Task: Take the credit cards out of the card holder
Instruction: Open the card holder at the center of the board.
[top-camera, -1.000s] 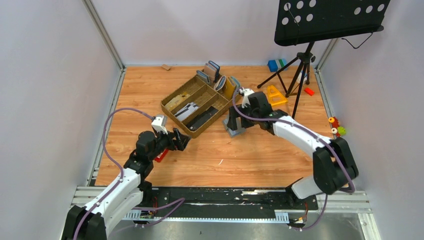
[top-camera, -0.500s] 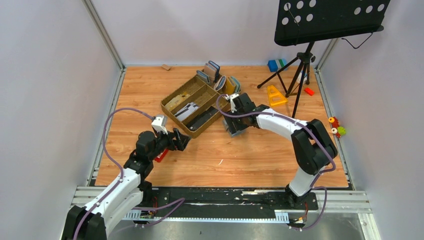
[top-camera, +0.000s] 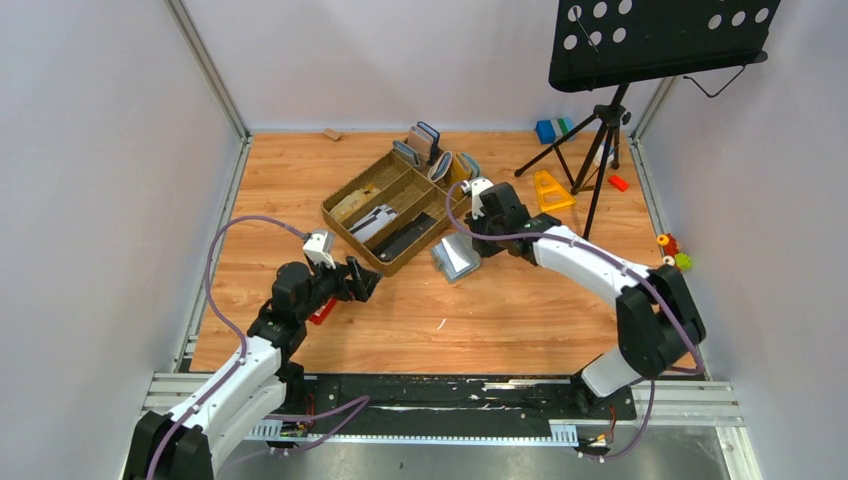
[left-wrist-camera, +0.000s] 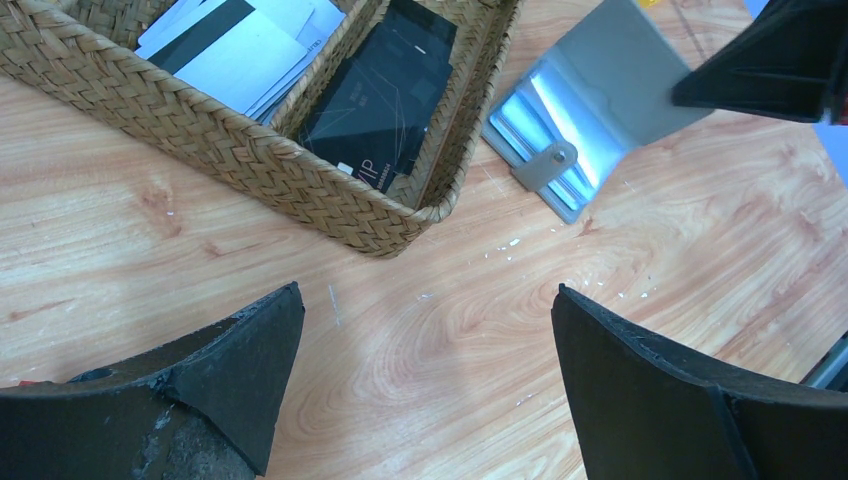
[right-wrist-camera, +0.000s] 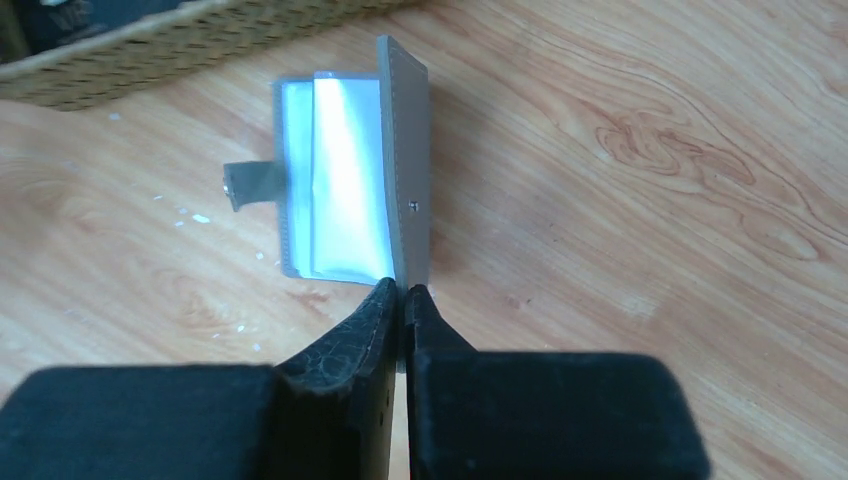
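The card holder lies open on the wooden table just right of the woven tray. Its grey cover stands up on edge, and the pale blue shiny slots lie flat beside it with a small snap tab sticking out. My right gripper is shut on the near edge of that raised cover. Glare on the slots hides any credit cards in them. My left gripper hangs open over bare wood near the tray's corner, well short of the card holder.
The woven tray holds white and black cards. Upright wallets stand behind it. A music stand's tripod, a yellow triangle and a blue block sit at back right. A red item lies by my left arm.
My right gripper shut on the card holder's cover and swung it up, so the holder now lies open showing its pale slots. The left arm has not moved.
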